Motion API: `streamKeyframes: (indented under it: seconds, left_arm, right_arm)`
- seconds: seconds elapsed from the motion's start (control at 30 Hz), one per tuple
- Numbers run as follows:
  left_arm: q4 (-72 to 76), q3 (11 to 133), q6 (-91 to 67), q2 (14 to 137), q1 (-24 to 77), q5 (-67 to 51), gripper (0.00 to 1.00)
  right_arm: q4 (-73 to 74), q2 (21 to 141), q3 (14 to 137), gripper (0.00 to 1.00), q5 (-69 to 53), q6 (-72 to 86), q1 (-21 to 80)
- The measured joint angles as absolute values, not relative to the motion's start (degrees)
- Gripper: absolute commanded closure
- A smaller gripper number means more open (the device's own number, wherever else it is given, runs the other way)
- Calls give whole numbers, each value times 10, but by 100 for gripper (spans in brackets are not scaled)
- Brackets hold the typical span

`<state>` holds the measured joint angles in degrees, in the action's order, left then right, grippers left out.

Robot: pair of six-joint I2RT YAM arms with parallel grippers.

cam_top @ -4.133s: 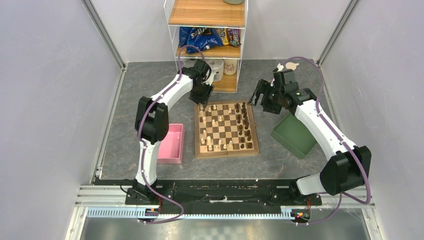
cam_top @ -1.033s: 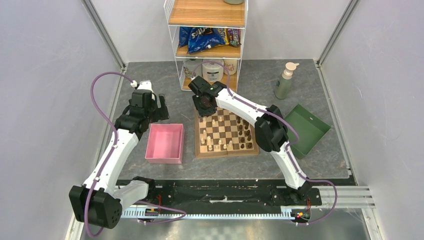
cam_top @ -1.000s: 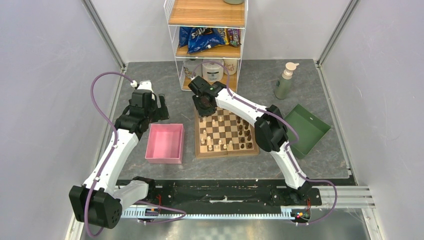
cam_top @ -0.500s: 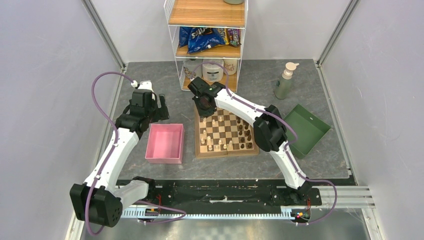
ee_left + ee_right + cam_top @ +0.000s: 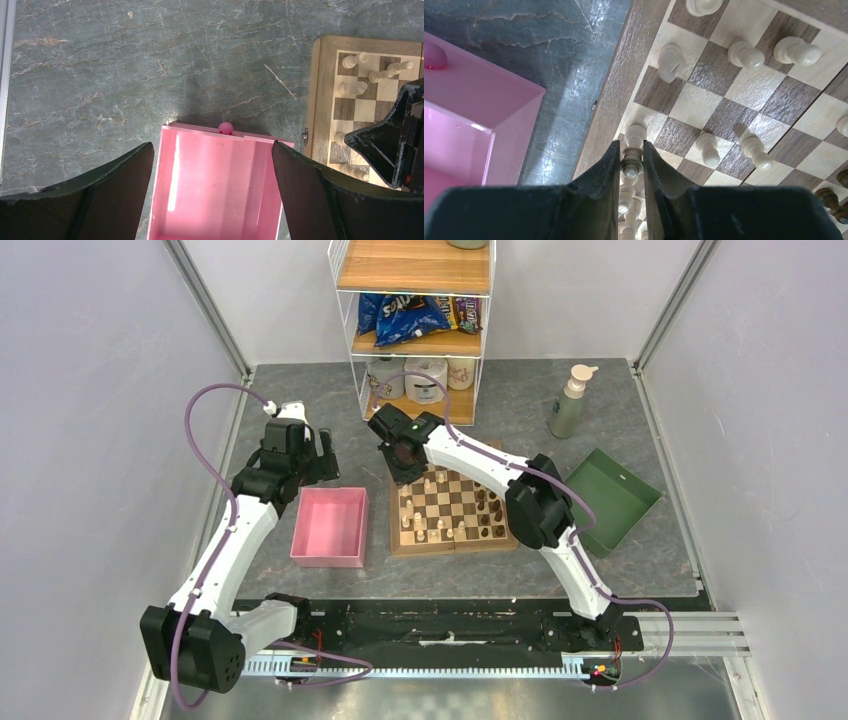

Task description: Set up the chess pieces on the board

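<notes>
1. A grey, stone-patterned worktop (image 5: 300, 400) fills the scene, with a white wire shelf (image 5: 415, 270) standing at its far edge.
2. 2 white robot arms rise from the near edge. The right arm (image 5: 480, 455) stretches across the board (image 5: 452, 547), and the left arm (image 5: 235, 530) leans toward the pink tray (image 5: 330, 525).
3. The board, a wooden checkered square, lies at the centre of the worktop. The pink tray sits just beside it on the left, and a green tray (image 5: 612, 498) lies to its right.
4. The left fingers (image 5: 110, 185) are spread wide above the pink tray's far end, holding nothing.
5. The right fingers (image 5: 599, 185) are closed on 1 cream-white piece (image 5: 631, 166) over the board's edge column nearest the pink tray. Whether it is lifted off its square cannot be told.
6. The other chess pieces (image 5: 432, 485) stand on the board, cream-white ones toward the left side and dark ones toward the right.
</notes>
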<state>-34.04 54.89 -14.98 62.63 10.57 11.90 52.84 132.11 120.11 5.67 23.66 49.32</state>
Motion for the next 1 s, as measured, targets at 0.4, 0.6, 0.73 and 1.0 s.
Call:
streamKeyframes:
  seconds: [0.4, 0.6, 0.73, 1.0]
  left_arm:
    - [-341, 549, -150, 632, 105, 117, 5]
    - [-341, 549, -150, 632, 104, 115, 5]
    - [-341, 549, -150, 632, 103, 114, 5]
    - [-341, 549, -150, 636, 103, 104, 6]
  right_arm:
    - [527, 1302, 1169, 81, 59, 237, 512]
    - [527, 1300, 1166, 79, 59, 237, 516]
    - [528, 1299, 1166, 68, 61, 237, 517]
    - [533, 1299, 1166, 49, 64, 238, 517]
